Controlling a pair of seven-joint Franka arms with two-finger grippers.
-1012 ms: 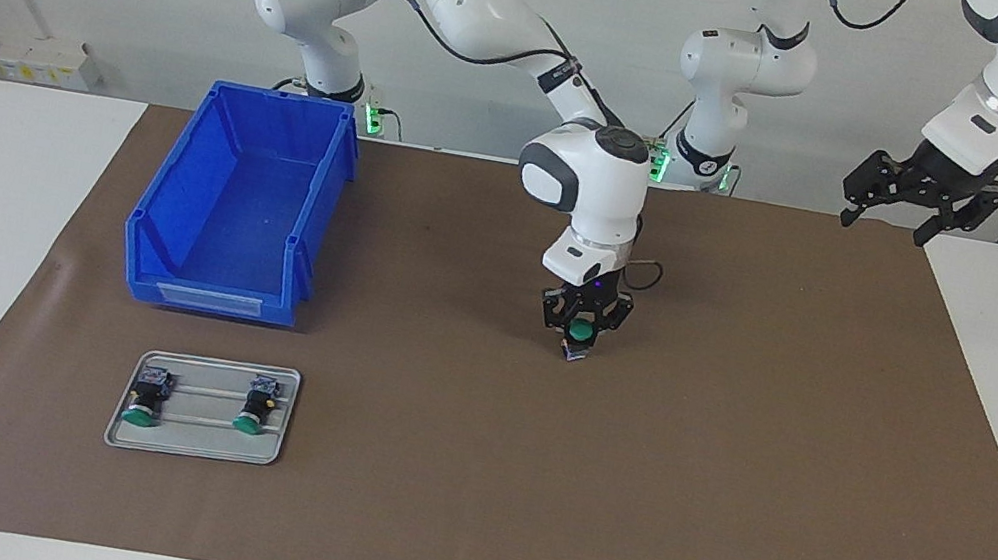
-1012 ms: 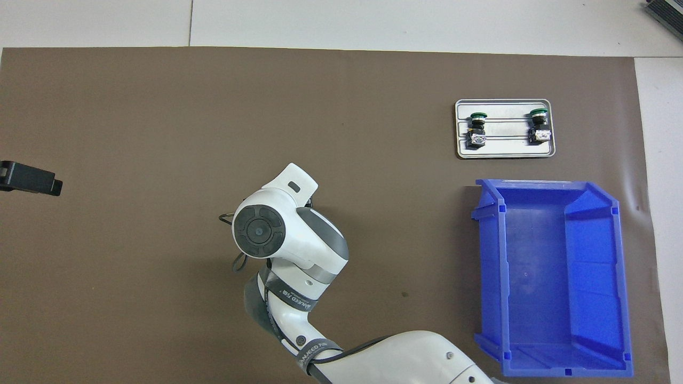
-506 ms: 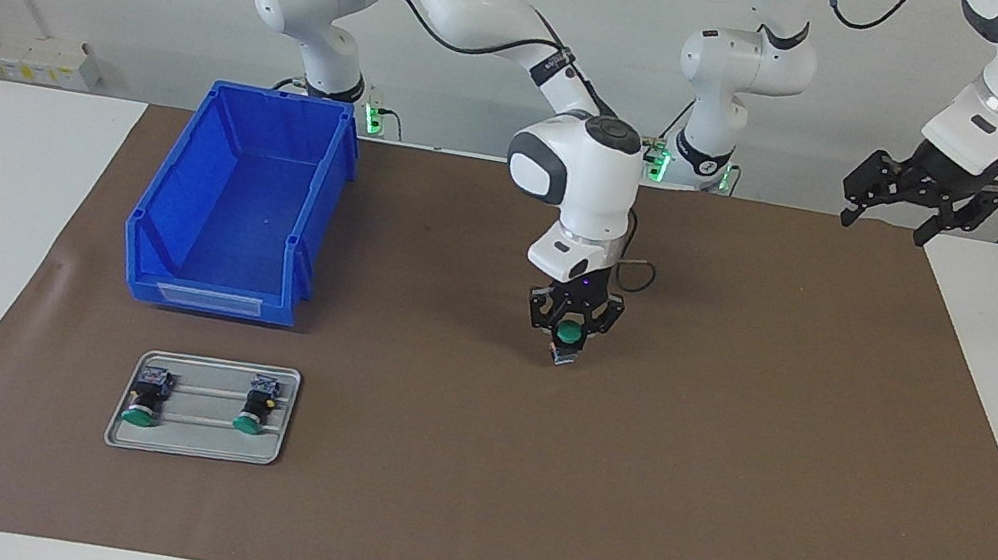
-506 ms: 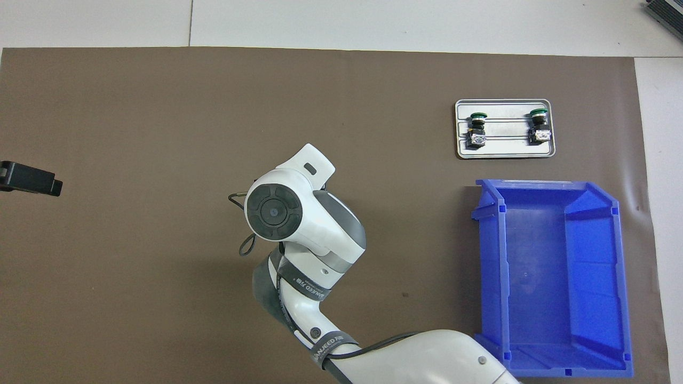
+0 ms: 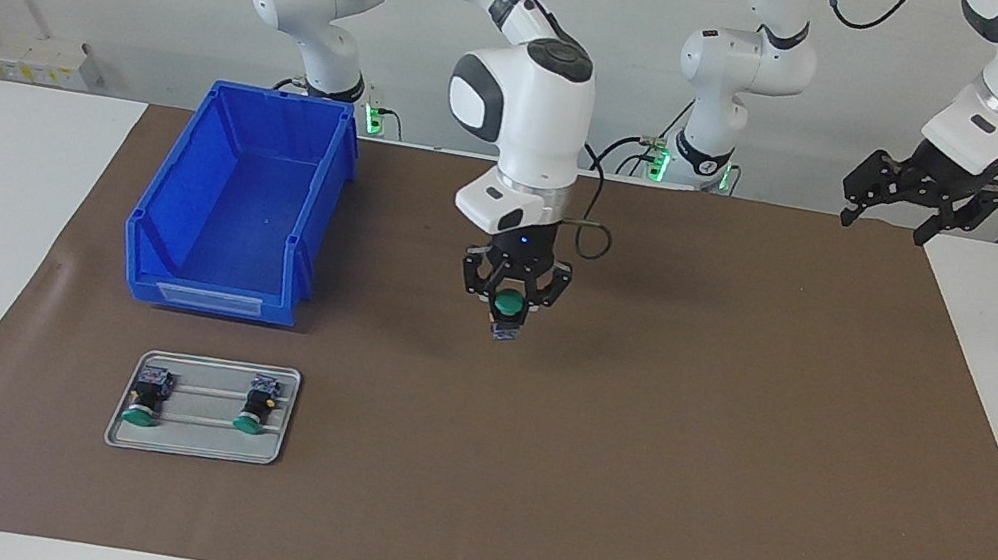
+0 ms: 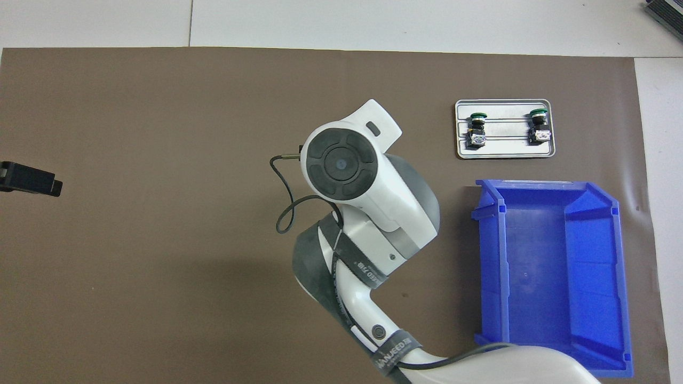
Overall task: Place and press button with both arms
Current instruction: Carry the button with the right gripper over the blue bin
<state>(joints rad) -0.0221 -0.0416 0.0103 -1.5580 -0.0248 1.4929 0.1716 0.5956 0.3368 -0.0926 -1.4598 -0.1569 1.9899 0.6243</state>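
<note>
Small green-capped black push-button (image 5: 509, 307) pinched in right gripper (image 5: 512, 294) over brown mat (image 5: 736, 441); prob. light, rigid; best gripped at body. Left gripper (image 5: 919, 193) waiting, spread.

Three green-capped buttons (image 5: 508, 306); one grey tray (image 5: 195, 444); one blue bin (image 5: 238, 201); two arms (image 5: 527, 112)

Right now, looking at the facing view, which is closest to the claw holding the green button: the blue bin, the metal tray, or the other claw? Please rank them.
Measured from the right gripper, which holds a button above the mat:
1. Blue bin, beside it toward the right arm's end of the table.
2. Metal tray, at that same end, farther from the robots than the bin.
3. Left gripper, waiting raised at the left arm's end.
</note>
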